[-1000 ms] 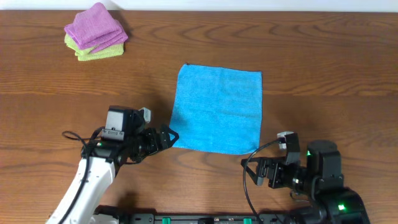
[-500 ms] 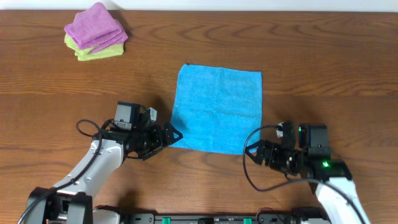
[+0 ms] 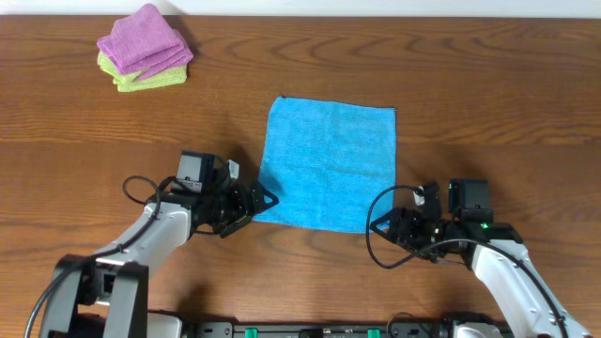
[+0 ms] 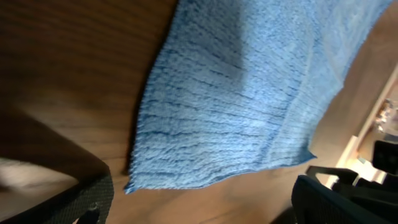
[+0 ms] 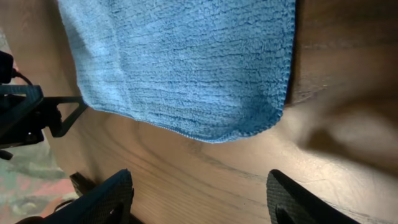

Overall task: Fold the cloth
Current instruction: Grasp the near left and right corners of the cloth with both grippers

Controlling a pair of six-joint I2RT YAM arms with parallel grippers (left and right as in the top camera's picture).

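My left pincer (image 3: 261,201) and right pincer (image 3: 379,228), the left spread wide, the right only partly open and both holding nothing, sit low over the bench (image 3: 488,94) at the two near corners of the cloth (image 3: 329,164). In each wrist view a corner lies in the gap between my open fingers, not yet touched. The left pincer is just beside the near-left corner and the right just short of the near-right one. The cloth lies spread flat as a square in the middle of the bench, with a few soft ripples and no fold in it yet. I judge it light, limp and fuzzy: it should give good friction against the pads and be unlikely to slip, but it has no stiffness, so it will sag and drape from wherever I pinch it. Because it hugs the wood, the fingertips would need to press down at the hem to gather a pleat. These two near corners look the best hold for carrying the near edge over to the far one. Far off at the back left, a purple cloth (image 3: 146,38) rests folded on a green cloth (image 3: 141,81).
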